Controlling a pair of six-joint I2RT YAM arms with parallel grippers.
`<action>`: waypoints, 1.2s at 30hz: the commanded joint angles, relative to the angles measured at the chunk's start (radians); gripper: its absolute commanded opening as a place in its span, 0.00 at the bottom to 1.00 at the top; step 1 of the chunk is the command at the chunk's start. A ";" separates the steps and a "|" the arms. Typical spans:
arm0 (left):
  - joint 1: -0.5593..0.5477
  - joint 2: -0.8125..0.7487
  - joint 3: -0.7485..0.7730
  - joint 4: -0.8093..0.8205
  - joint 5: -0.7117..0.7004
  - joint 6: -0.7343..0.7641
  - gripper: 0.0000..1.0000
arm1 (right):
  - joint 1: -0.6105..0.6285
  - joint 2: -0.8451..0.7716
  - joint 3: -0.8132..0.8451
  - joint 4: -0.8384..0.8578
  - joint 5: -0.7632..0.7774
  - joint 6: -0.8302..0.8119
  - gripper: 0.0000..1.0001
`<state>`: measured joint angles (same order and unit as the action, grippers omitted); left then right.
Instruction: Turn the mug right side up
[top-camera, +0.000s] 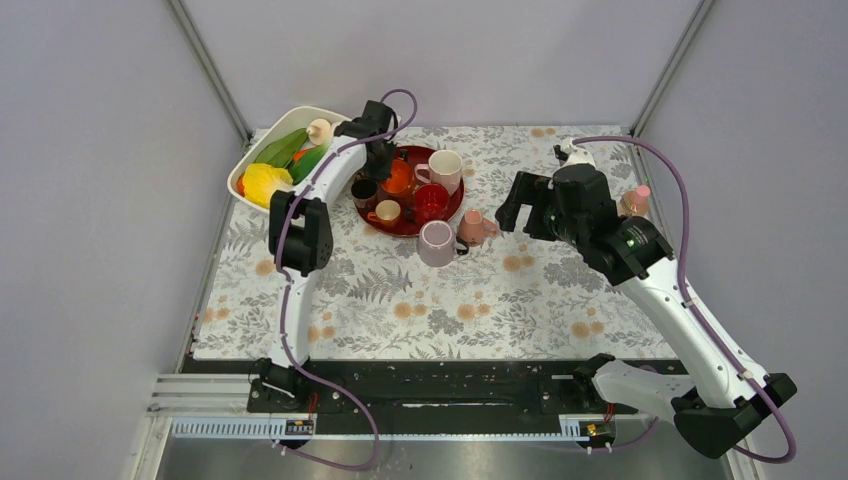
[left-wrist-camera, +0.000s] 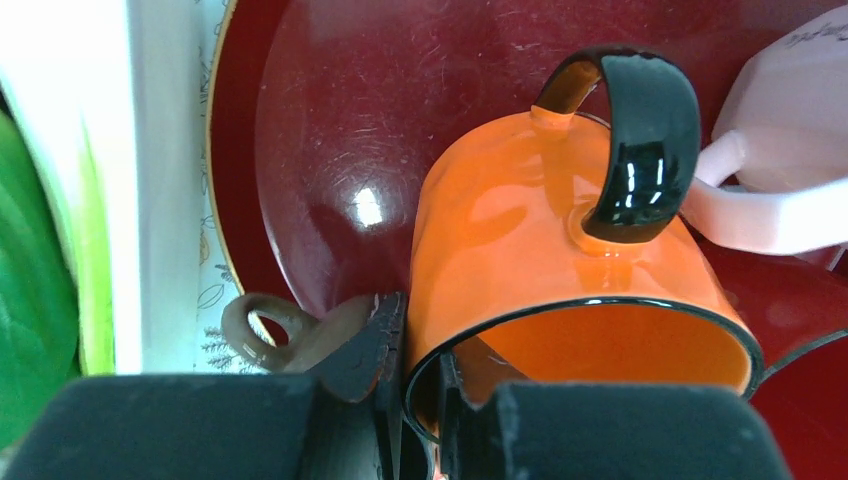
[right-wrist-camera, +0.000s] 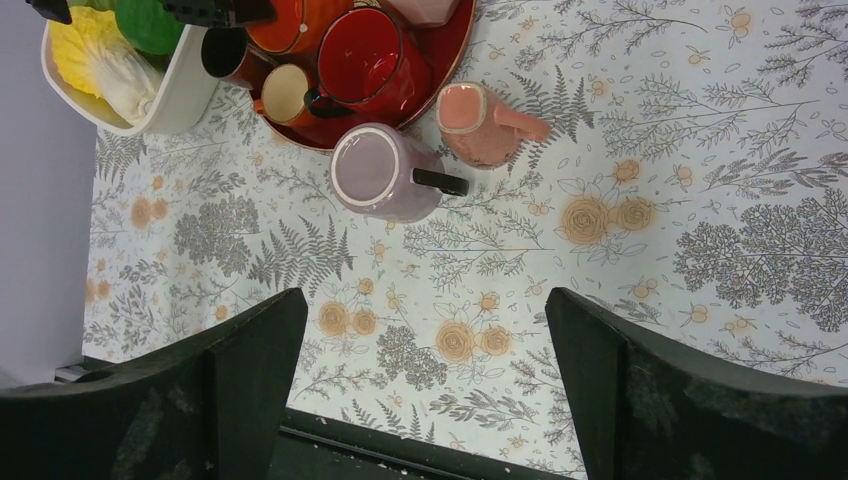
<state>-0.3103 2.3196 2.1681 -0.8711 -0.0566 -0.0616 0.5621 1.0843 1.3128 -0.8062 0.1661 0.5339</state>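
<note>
Pink mug (left-wrist-camera: 790, 120), brown cup (left-wrist-camera: 318, 335) flank orange mug (left-wrist-camera: 530, 240).

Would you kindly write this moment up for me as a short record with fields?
left gripper: shut on the rim of the orange mug, one finger inside, one outside
orange mug: upright at the red tray, black handle uppermost in the left wrist view; lifted or resting, cannot tell
right gripper: open, holding nothing, above the table
beside the tray: lilac mug and pink mug, both on the table
task state: orange mug upright
</note>
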 joint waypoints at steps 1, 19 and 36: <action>0.000 0.013 0.086 0.023 0.000 0.004 0.15 | -0.004 -0.014 -0.006 0.034 0.016 0.013 0.99; 0.005 -0.083 0.094 0.139 -0.001 0.035 0.45 | -0.004 -0.002 -0.067 0.110 -0.096 -0.068 0.99; -0.355 -0.472 -0.212 -0.238 0.508 0.882 0.78 | -0.165 0.044 -0.308 0.224 -0.337 -0.398 0.99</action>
<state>-0.4938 1.8179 2.0277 -0.8886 0.4164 0.5037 0.5014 1.1477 1.0443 -0.5972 -0.1959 0.1360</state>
